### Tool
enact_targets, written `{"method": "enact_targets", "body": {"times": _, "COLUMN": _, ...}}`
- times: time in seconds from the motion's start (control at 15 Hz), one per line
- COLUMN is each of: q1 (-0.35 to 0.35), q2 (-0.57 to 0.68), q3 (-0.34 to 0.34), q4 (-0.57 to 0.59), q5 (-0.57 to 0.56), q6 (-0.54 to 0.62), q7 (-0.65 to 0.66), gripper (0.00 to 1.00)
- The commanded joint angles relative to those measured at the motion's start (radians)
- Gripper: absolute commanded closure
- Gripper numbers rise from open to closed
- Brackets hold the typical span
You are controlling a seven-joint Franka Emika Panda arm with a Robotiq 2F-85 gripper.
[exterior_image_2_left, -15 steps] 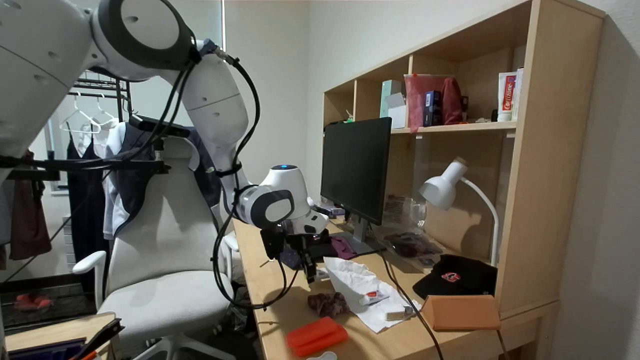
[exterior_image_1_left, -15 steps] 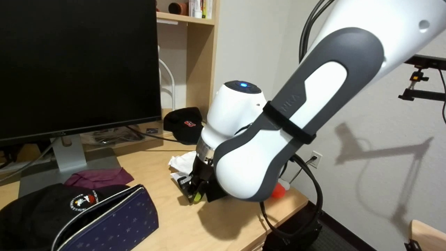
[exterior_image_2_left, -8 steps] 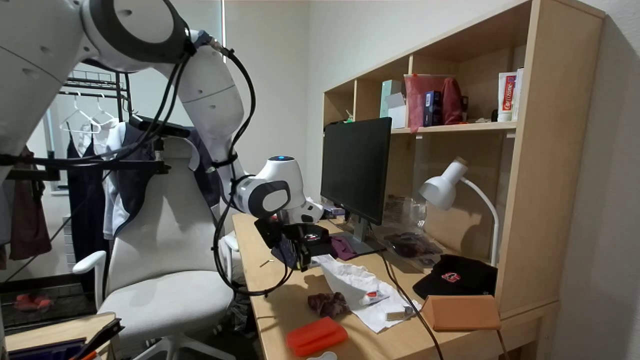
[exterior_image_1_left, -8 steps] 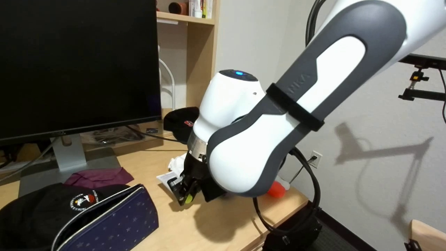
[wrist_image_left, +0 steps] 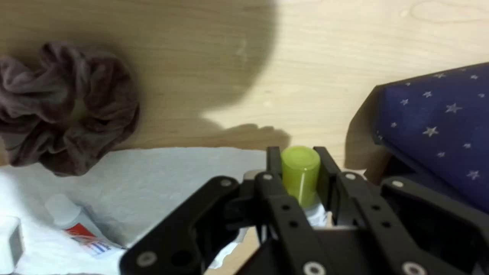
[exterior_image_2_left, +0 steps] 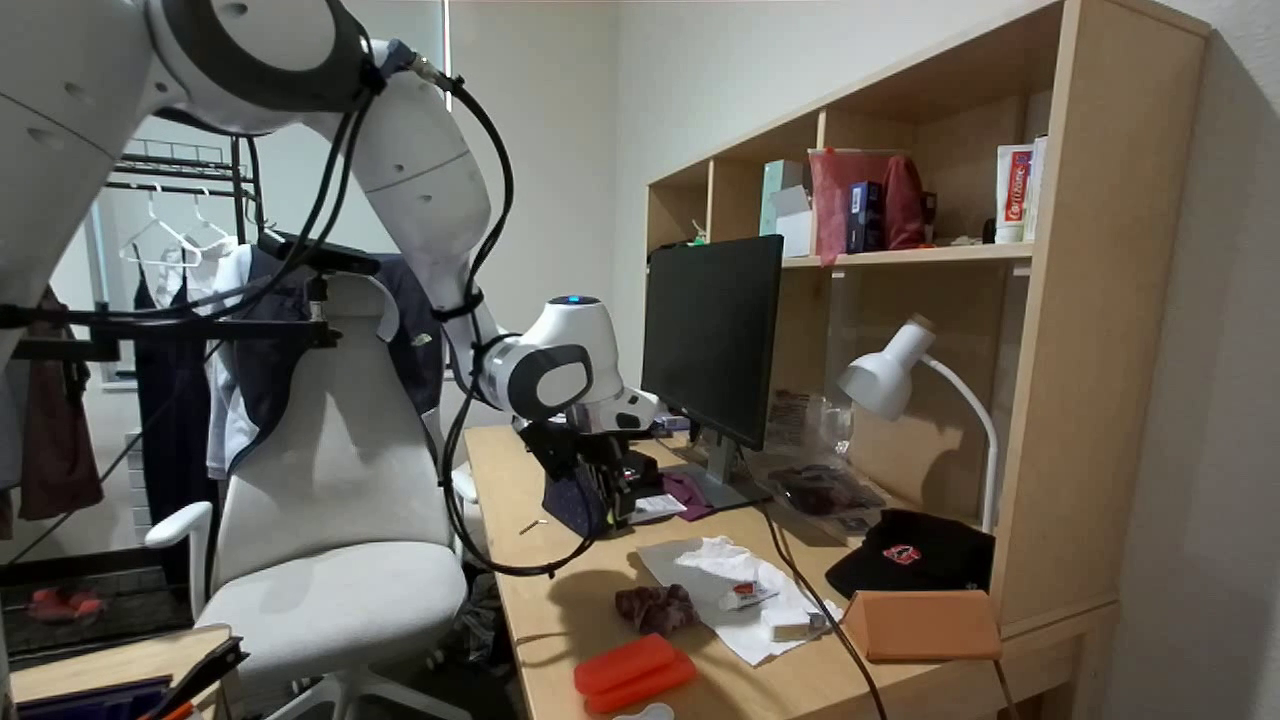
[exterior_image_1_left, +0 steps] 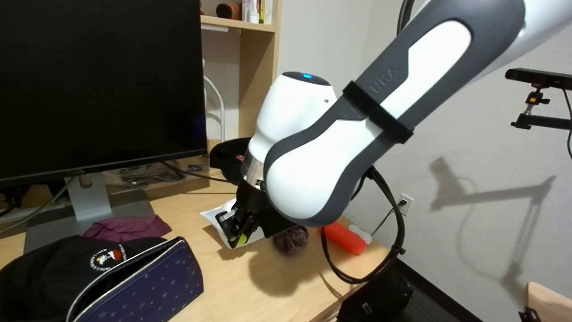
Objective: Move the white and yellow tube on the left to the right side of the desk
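The end effector [wrist_image_left: 300,162] grasps the white and yellow tube [wrist_image_left: 301,176] by its yellow-green end, a finger pressed to each side, and holds it above the tabletop [wrist_image_left: 324,57]. Lower down and near it lies a white paper sheet [wrist_image_left: 164,179], bearing a small red-marked tube [wrist_image_left: 82,230]. To one side of the end effector sits a dark scrunchie [wrist_image_left: 102,105], on the opposite side a blue starred pouch [wrist_image_left: 435,126]; farther out, past the scrunchie, lies a red case [exterior_image_2_left: 635,673].
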Motion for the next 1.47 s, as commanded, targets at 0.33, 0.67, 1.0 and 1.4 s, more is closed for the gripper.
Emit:
{"method": "enact_targets", "body": {"times": 0.33, "q1": -0.032, "q2": 0.032, "q3": -0.047, "q4": 0.112, "q5": 0.067, "q6": -0.044, "q7": 0.04, "gripper": 0.87}}
{"method": "enact_targets", "body": {"times": 0.67, "q1": 0.0, "q2": 0.103, "q3": -0.103, "q4": 0.25, "q5": 0.073, "q6": -0.163, "q7": 0.173, "gripper": 0.87}}
{"method": "enact_targets", "body": {"times": 1.0, "q1": 0.068, "q2": 0.168, "q3": -0.197, "q4": 0.367, "q5": 0.027, "q6": -0.331, "q7": 0.355, "gripper": 0.87}}
{"method": "enact_targets", "body": {"times": 1.4, "q1": 0.063, "q2": 0.229, "q3": -0.164, "q4": 0.467, "q5": 0.019, "q6": -0.495, "q7": 0.351, "gripper": 0.87}}
